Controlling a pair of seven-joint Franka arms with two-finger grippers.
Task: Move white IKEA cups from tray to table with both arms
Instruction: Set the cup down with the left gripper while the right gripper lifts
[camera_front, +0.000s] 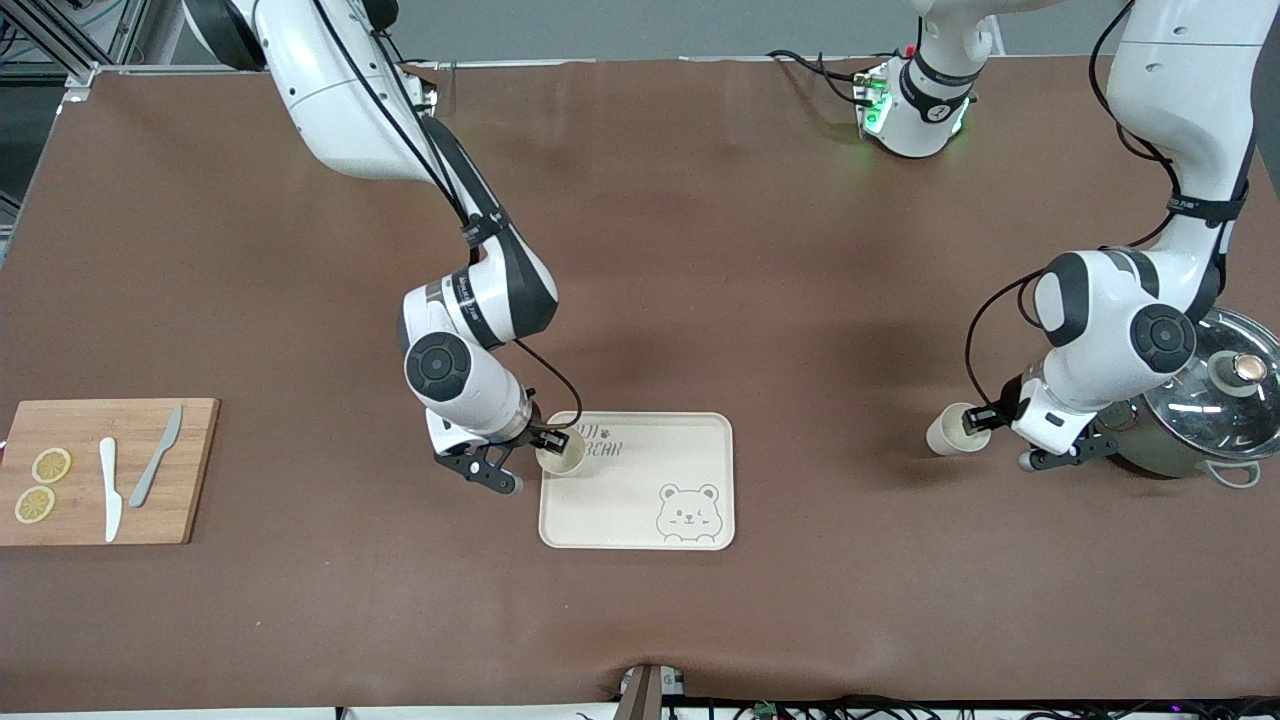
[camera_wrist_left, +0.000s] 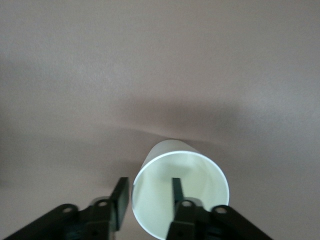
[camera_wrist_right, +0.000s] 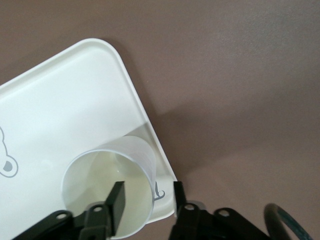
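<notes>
Here, each tool (camera_wrist_right: 146, 202) (camera_wrist_left: 150, 200) straddles its cup's (camera_wrist_right: 107, 192) (camera_wrist_left: 180, 192) rim, one finger inside.

We see the left tool (camera_wrist_left: 148, 200) straddling the white cup's (camera_wrist_left: 190, 175) rim, one finger (camera_wrist_left: 176, 190) inside, one outside, on the bare brown table (camera_wrist_left: 150, 65).

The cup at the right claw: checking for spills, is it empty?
Empty. The right wrist view looks into the cup standing on the tray and shows only bare inner wall.

Right gripper (camera_front: 548, 448) lowered, fingers straddling a rim; left gripper (camera_front: 985, 420) likewise
</notes>
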